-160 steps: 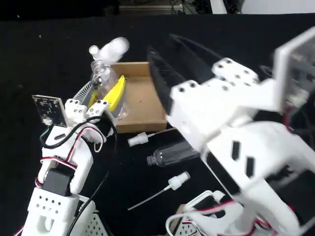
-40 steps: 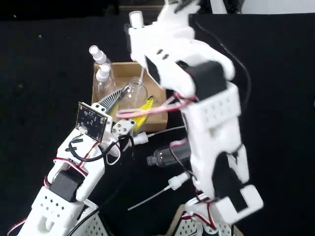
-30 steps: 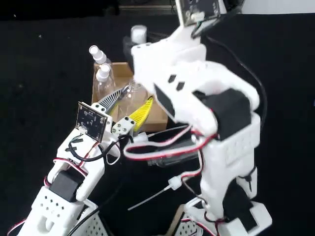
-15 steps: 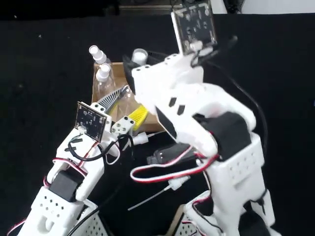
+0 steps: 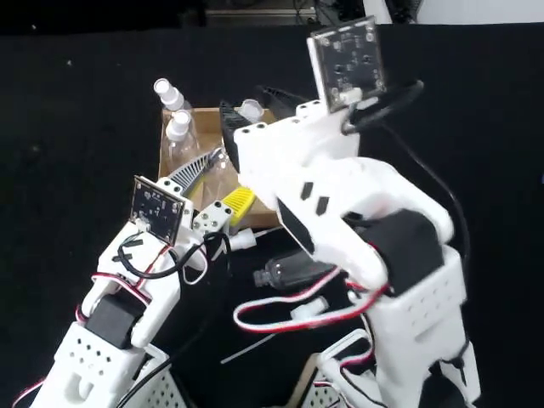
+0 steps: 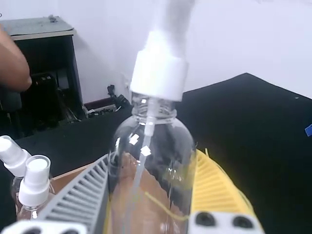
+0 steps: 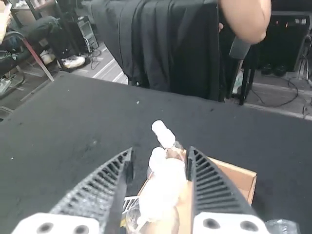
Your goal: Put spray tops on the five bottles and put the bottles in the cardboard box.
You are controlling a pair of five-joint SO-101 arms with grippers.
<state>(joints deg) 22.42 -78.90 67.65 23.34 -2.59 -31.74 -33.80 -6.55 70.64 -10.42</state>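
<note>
"Well, what has your left gripper (image 6: 153, 163) got?"

"From my desk I see it clamped on a clear bottle (image 6: 146, 190), grey finger on one side and yellow finger on the other. It holds the bottle upright over the cardboard box (image 5: 202, 121)."

"And the right one?"

"My right gripper (image 7: 159, 153) hangs above that bottle, narrowed round a white spray top (image 7: 163, 183). The top's collar sits on the bottle's neck and its tube runs down inside. I can't tell whether it is screwed on."

"What else is on the table?"

"I see a capped bottle (image 5: 177, 127) standing at the box's far corner, just beside a second capped bottle (image 5: 164, 88). A bare bottle (image 5: 285, 274) lies on its side on the black table (image 5: 85, 102) between my two arms. A loose spray top (image 5: 310, 308) lies near it, and another loose top (image 5: 242, 240) lies by the box's near edge."
</note>
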